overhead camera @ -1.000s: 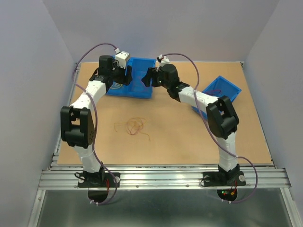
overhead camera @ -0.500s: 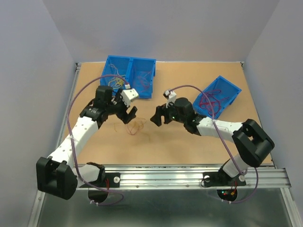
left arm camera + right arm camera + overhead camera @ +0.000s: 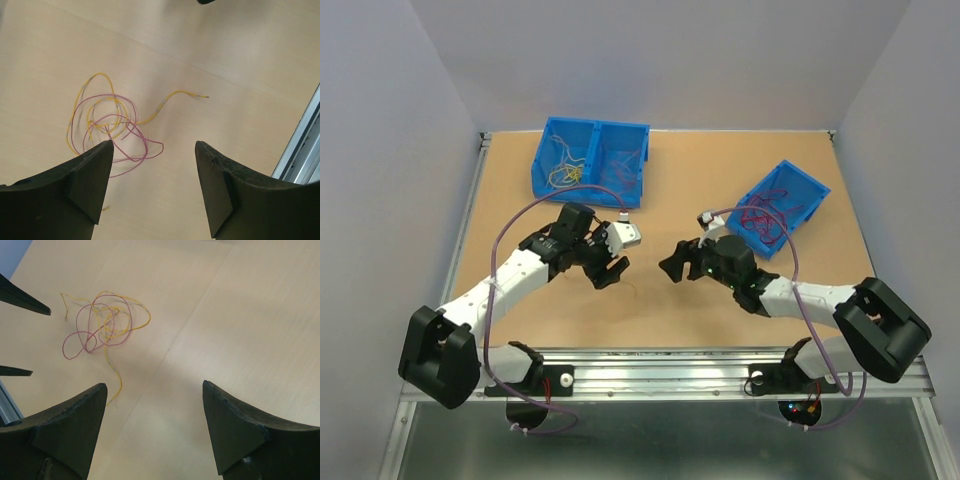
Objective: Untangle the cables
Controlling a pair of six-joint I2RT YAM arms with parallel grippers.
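- Nearest: both arm bases sat on metal rail (image 3: 670, 372) at table's near edge.
- L gripper (image 3: 613, 268) hung low over table (image 3: 700, 180), jaws spread wide, nothing btw them.
- R gripper (image 3: 673, 268) faced it from opposite side, also low, jaws wide apart + empty.
- Tangle of cables (image 3: 107, 125) lay flat on table btw the 2 grippers, just ahead of L fingers (image 3: 90, 170). Yellow + magenta-pink loops were knotted together, 1 yellow end trailing off to the side. No finger touched it.
- R wrist view: same tangle (image 3: 102, 325) sat ahead + to the left.
- Farther, R side: single blue bin (image 3: 808, 175), set at an angle, magenta wires (image 3: 760, 215) inside.
- Farthest, back L: double blue bin (image 3: 595, 125), w/ yellowish wires (image 3: 563, 175) in its L compartment, reddish wires (image 3: 625, 170) in its R one.
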